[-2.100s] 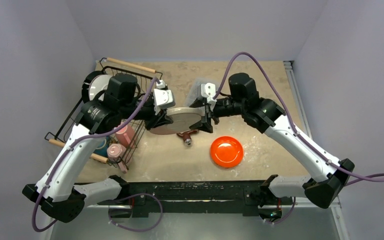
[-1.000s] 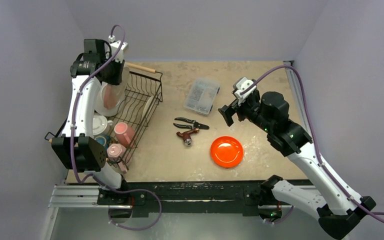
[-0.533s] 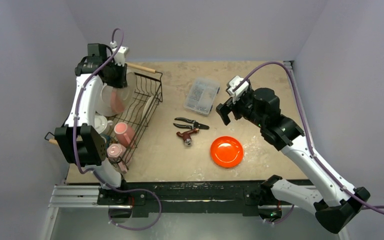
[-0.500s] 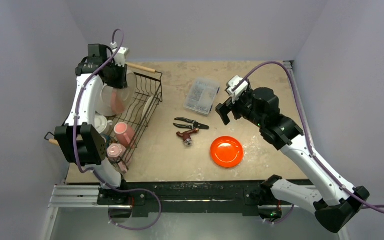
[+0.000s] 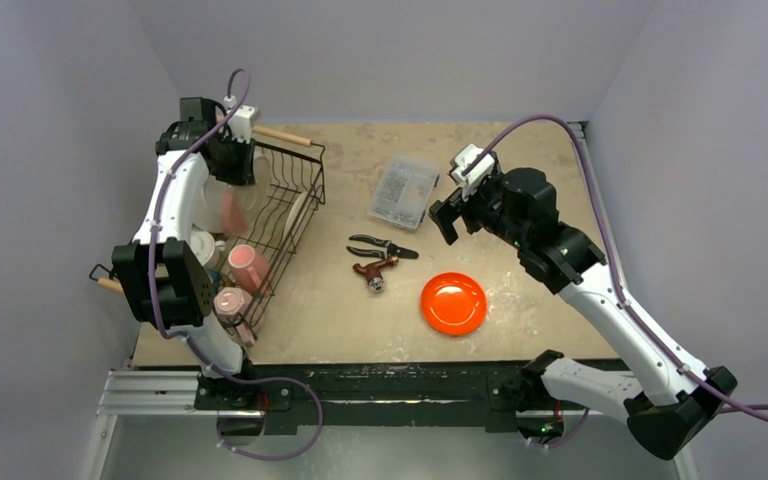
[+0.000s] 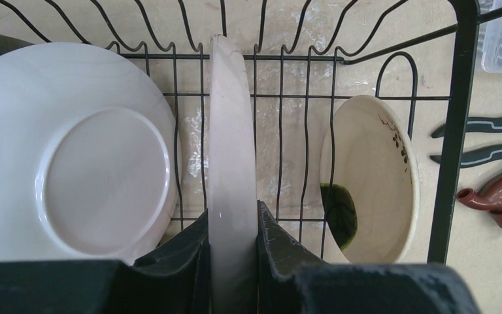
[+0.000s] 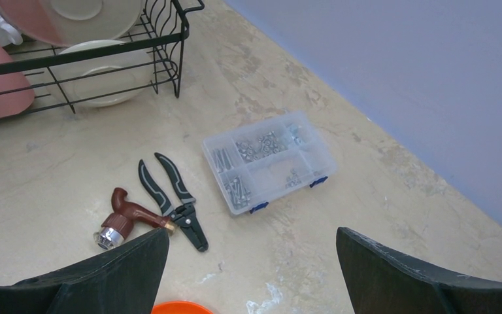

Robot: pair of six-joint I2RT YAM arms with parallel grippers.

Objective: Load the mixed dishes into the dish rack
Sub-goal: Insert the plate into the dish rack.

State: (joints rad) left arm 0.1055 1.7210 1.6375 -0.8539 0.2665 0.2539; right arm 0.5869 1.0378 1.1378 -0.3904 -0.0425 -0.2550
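The black wire dish rack [image 5: 298, 176] stands at the table's left. My left gripper [image 5: 230, 163] hangs over its far end, shut on a cream plate [image 6: 232, 131] held upright and edge-on between the rack's wires [image 6: 456, 118]. A white plate [image 6: 72, 150] leans on its left. A cream saucer with a green leaf [image 6: 369, 176] leans on its right. Two pink mugs [image 5: 248, 266] and a white cup [image 5: 200, 246] sit at the rack's near end. An orange plate [image 5: 453, 303] lies flat on the table. My right gripper [image 5: 442, 222] hovers open and empty above the table.
A clear plastic compartment box [image 5: 403, 191] sits at mid-table. Black pliers [image 5: 385, 245] and a red-handled tool [image 5: 375, 272] lie between the rack and the orange plate [image 7: 180, 307]. The right wrist view shows the box [image 7: 268, 160] and pliers [image 7: 173, 196] beyond my open fingers.
My left arm has carried the cream plate from mid-table into the rack's far end and lowered it a little. My right arm has let go, drawn back, then drifted left.
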